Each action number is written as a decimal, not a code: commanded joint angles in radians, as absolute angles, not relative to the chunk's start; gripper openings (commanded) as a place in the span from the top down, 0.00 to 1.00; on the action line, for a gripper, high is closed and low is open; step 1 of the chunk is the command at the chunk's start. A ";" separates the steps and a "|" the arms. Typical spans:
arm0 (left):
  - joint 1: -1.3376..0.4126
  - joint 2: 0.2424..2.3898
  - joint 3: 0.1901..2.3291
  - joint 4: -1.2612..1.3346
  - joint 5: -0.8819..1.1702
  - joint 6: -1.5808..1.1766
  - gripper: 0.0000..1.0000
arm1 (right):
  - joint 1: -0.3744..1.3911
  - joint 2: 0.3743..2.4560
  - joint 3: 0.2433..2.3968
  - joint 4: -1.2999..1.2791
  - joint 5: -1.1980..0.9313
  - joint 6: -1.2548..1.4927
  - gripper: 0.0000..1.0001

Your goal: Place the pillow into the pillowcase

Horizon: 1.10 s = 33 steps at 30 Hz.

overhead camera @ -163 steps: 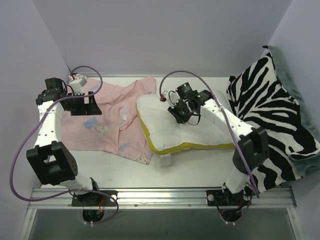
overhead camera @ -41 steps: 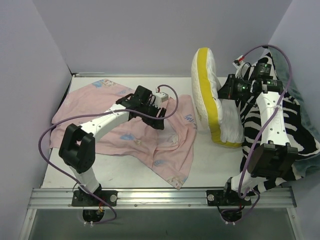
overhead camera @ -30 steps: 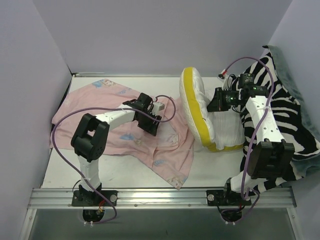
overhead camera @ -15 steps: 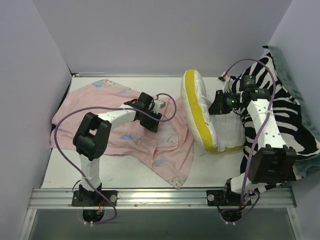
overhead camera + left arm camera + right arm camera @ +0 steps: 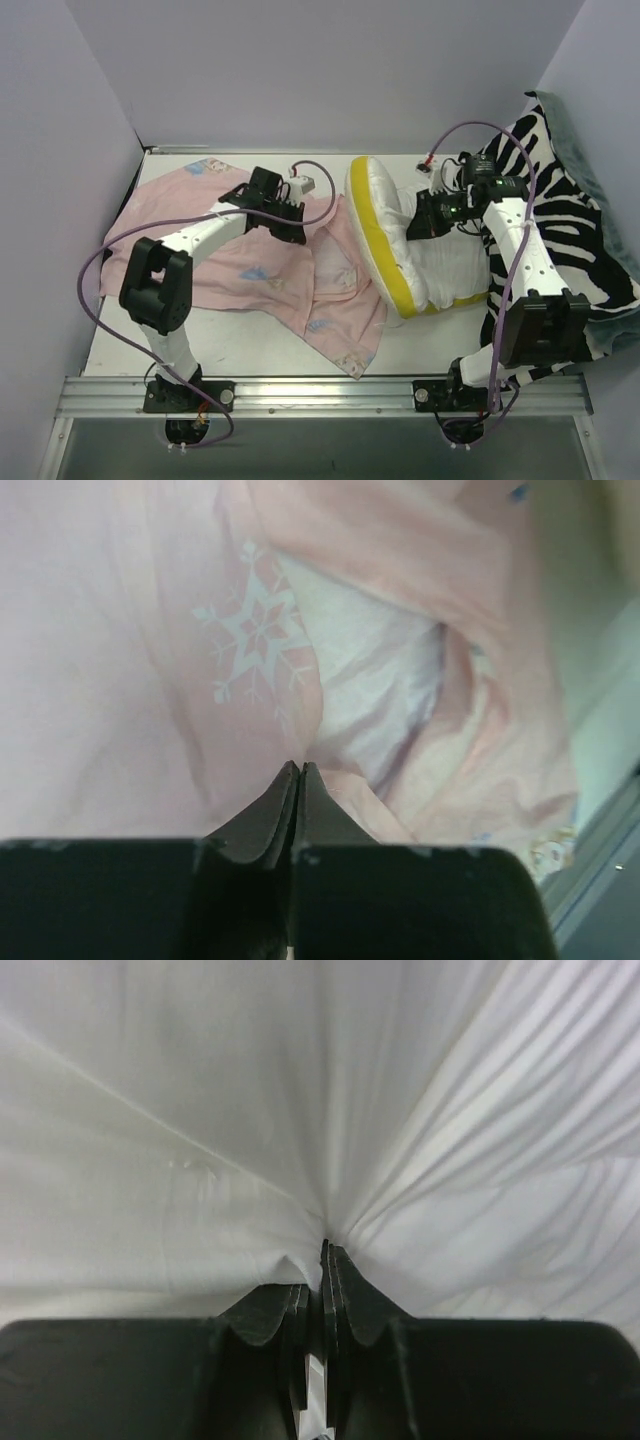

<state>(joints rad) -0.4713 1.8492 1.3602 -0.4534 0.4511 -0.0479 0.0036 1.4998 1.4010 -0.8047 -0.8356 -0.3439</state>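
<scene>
The pillowcase [image 5: 215, 275] lies spread on the left half of the table, pale pink side up, with a white snowflake print [image 5: 255, 640] in the left wrist view. My left gripper [image 5: 296, 232] is shut on a fold of its right part [image 5: 300, 768], and the cloth rises toward the jaws. The pillow [image 5: 385, 245], white with a yellow band, stands tilted on its edge at centre right, its lower corner over the pillowcase's right edge. My right gripper [image 5: 412, 226] is shut on a pinch of the pillow's white cover [image 5: 320, 1090], which puckers around the tips [image 5: 326, 1247].
A zebra-striped blanket [image 5: 565, 235] is piled against the right wall, behind the right arm. Lilac walls close in the left, back and right sides. A metal rail [image 5: 320, 393] runs along the near edge, with bare white table [image 5: 250, 345] in front of the pillowcase.
My left gripper has closed on the pillowcase and drawn back and left, lifting the cloth. My right arm has carried the pillow left and down, onto the pillowcase's edge.
</scene>
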 commanded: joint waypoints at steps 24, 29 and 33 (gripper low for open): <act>-0.357 1.537 1.258 -0.422 0.742 -0.117 1.00 | 0.325 1.896 1.459 -1.065 -0.451 -0.582 1.00; -0.359 1.523 1.239 -0.436 0.808 -0.088 1.00 | 0.325 1.968 1.693 -1.069 -0.460 -0.460 1.00; -0.359 1.519 1.238 -0.459 0.841 -0.060 1.00 | 0.336 2.078 1.877 -1.123 -0.456 -0.385 1.00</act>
